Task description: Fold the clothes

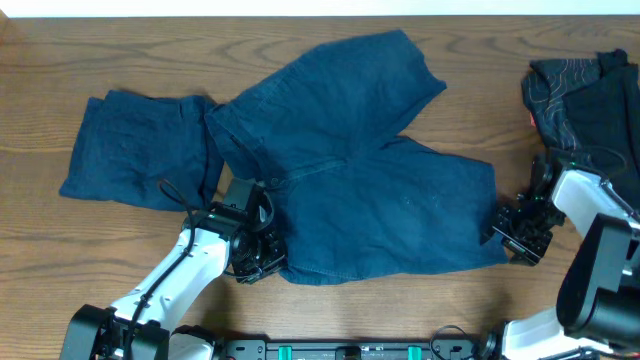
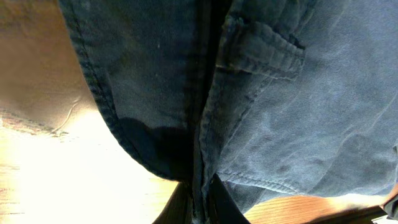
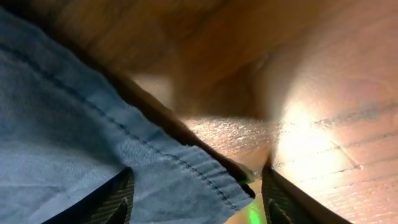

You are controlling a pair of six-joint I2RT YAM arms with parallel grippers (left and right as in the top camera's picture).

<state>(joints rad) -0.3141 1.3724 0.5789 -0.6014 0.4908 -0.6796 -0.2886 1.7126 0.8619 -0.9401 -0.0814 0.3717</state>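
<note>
The wood table (image 1: 60,60) filled the overhead view. In the centre lay the blue shorts (image 1: 380,190), spread open, w/ one leg pointing to the far edge and the other leg to the right.

Left of them was a folded blue garment (image 1: 135,150), flat on the table. Its right side met the left edge of the shorts.

At the far right edge lay a dark garment (image 1: 585,95) w/ a thin line pattern, apart from the shorts.

The left gripper (image 1: 268,258) was at the near-left edge of the shorts. In the left wrist view, the left gripper (image 2: 200,205) had its two fingers (image 2: 219,198) pressed together w/ a thick seam of the shorts pinched btw. them. The cloth covered most of this view.

The right gripper (image 1: 505,232) was at the hem of the right leg, near corner. In the right wrist view, the right gripper (image 3: 196,202) had its fingers (image 3: 115,199) wide apart, w/ the stitched hem lying btw. them. This view was blurred, so the fingers only seemed not to touch the cloth; I could not tell for sure.
</note>
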